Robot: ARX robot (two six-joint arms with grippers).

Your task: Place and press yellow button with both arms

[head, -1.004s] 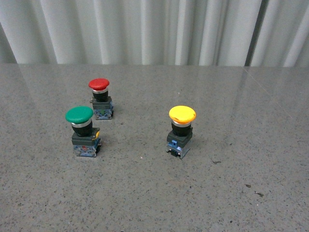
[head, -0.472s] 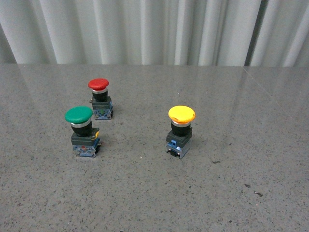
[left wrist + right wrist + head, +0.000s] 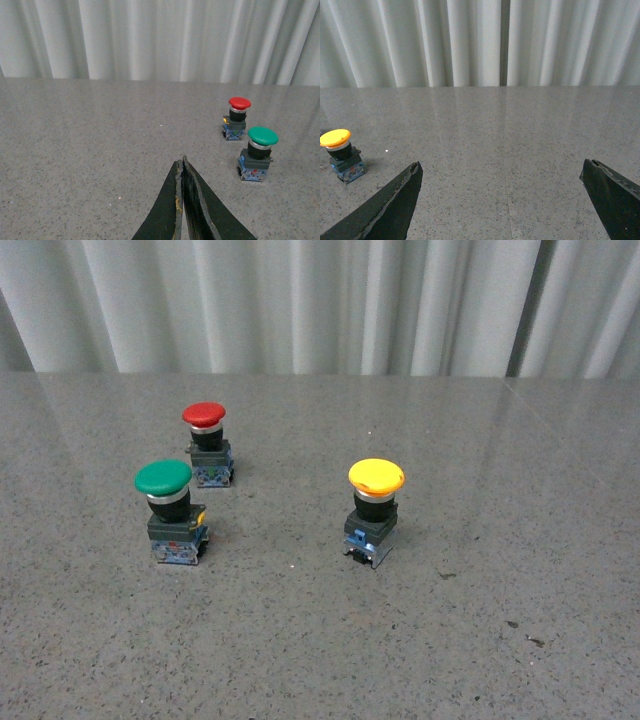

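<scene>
The yellow button (image 3: 375, 510) stands upright on the grey table, right of centre in the front view, with a yellow mushroom cap, black collar and blue-grey base. It also shows at the edge of the right wrist view (image 3: 341, 155). Neither arm shows in the front view. My left gripper (image 3: 181, 162) is shut and empty, its black fingers pressed together above bare table. My right gripper (image 3: 501, 170) is open wide and empty, and the yellow button lies beyond and outside one finger (image 3: 402, 192).
A green-capped button (image 3: 172, 512) and a red-capped button (image 3: 208, 444) stand left of the yellow one; both show in the left wrist view, green (image 3: 258, 154) and red (image 3: 236, 118). A white pleated curtain (image 3: 320, 300) hangs behind the speckled grey table (image 3: 480, 640).
</scene>
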